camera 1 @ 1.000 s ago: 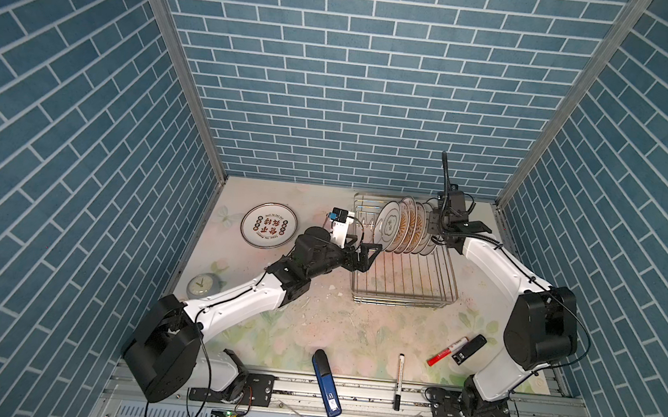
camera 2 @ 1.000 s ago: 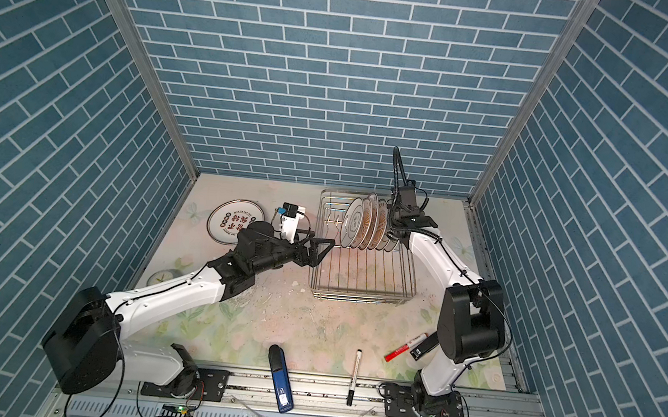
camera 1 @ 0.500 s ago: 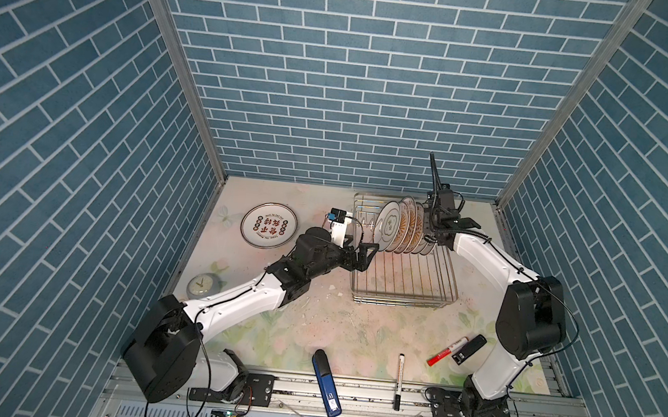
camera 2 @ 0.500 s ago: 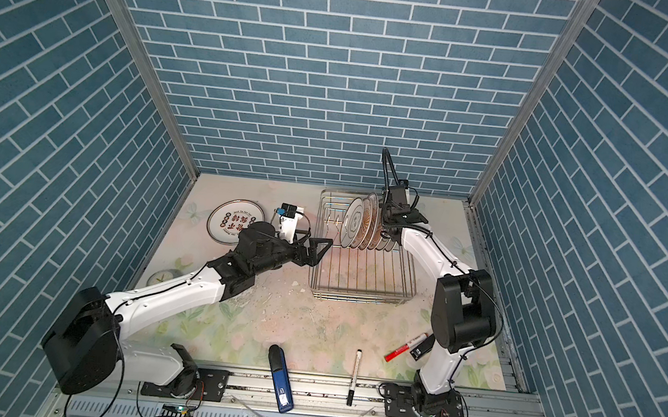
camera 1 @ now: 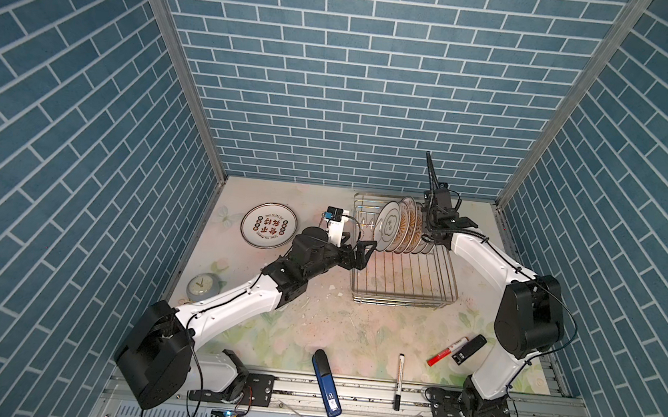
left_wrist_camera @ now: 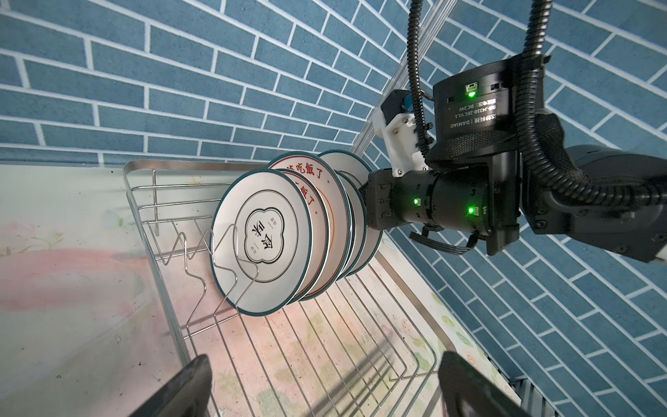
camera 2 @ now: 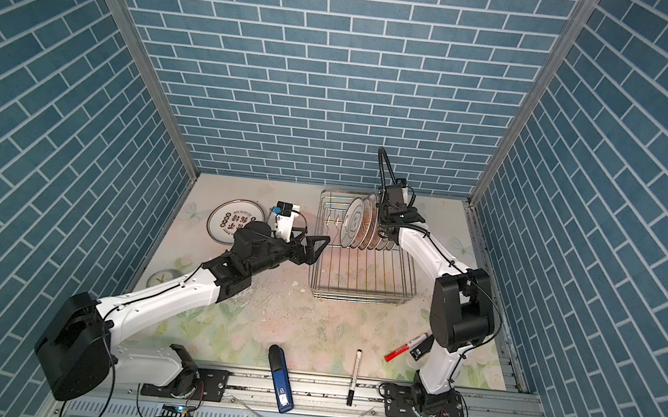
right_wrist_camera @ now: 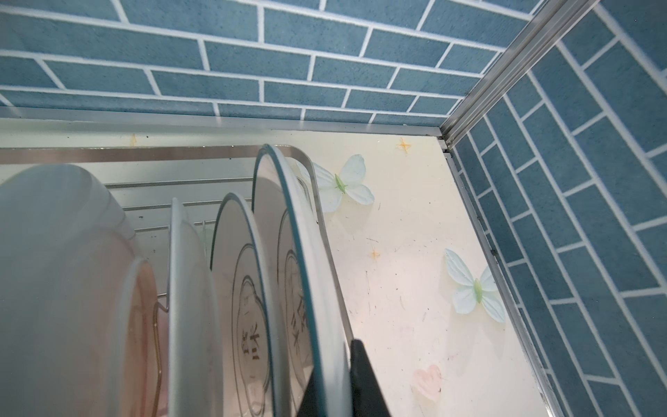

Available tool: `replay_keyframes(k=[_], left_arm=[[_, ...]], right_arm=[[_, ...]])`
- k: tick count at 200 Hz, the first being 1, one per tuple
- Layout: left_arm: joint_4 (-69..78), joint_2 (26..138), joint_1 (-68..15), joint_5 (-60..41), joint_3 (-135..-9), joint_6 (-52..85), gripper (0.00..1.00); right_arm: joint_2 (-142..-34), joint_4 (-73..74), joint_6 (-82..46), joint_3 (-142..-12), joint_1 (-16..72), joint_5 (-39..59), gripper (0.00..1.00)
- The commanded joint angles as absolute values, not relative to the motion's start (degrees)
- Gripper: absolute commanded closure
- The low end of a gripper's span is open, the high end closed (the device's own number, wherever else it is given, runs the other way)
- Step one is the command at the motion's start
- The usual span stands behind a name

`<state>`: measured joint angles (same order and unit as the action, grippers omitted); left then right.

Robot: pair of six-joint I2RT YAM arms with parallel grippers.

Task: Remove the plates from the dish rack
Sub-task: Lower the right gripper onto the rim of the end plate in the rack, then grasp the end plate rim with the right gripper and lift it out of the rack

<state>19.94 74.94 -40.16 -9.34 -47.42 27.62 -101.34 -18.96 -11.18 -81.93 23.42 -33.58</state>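
The silver wire dish rack (camera 1: 402,304) (camera 2: 361,295) stands at the back right of the table in both top views. Several white dark-rimmed plates (camera 1: 395,228) (camera 2: 358,222) stand on edge in its far end. My right gripper (camera 1: 429,237) (right_wrist_camera: 339,375) is shut on the rim of the end plate (right_wrist_camera: 310,274), the one nearest the right wall. My left gripper (camera 1: 363,254) (left_wrist_camera: 325,357) is open and empty at the rack's left side, pointing at the row of plates (left_wrist_camera: 261,240). One plate with red characters (camera 1: 268,226) lies flat at the back left.
A small round clock (camera 1: 202,286) lies by the left wall. Along the front edge lie a blue device (camera 1: 326,382), a black marker (camera 1: 399,381), a red marker (camera 1: 445,356) and a black block (camera 1: 469,350). Tiled walls close in three sides.
My right gripper has closed further on the rim of the end plate. The left arm has stayed where it was, still open.
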Motion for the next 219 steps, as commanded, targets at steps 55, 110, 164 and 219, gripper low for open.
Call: replay_keyframes(k=[55, 110, 164, 219], left_arm=[[19.02, 71.28, -40.52, -8.35, -45.58, 27.56, 0.0], [18.46, 69.73, -40.52, -7.84, -44.88, 27.53, 0.0], [18.52, 69.48, -40.54, -8.29, -45.25, 28.04, 0.0], [20.08, 68.05, -40.53, -11.24, -44.49, 27.21, 0.0]], right_arm=[[-94.47, -18.15, -5.11, -84.18, 25.9, -43.57, 1.0], [-90.37, -16.25, -3.1, -82.69, 27.32, -46.7, 1.0], [-84.65, -12.86, -0.31, -79.52, 28.78, -49.32, 1.0], [-76.67, -6.86, 0.98, -73.13, 30.31, -48.34, 1.0]])
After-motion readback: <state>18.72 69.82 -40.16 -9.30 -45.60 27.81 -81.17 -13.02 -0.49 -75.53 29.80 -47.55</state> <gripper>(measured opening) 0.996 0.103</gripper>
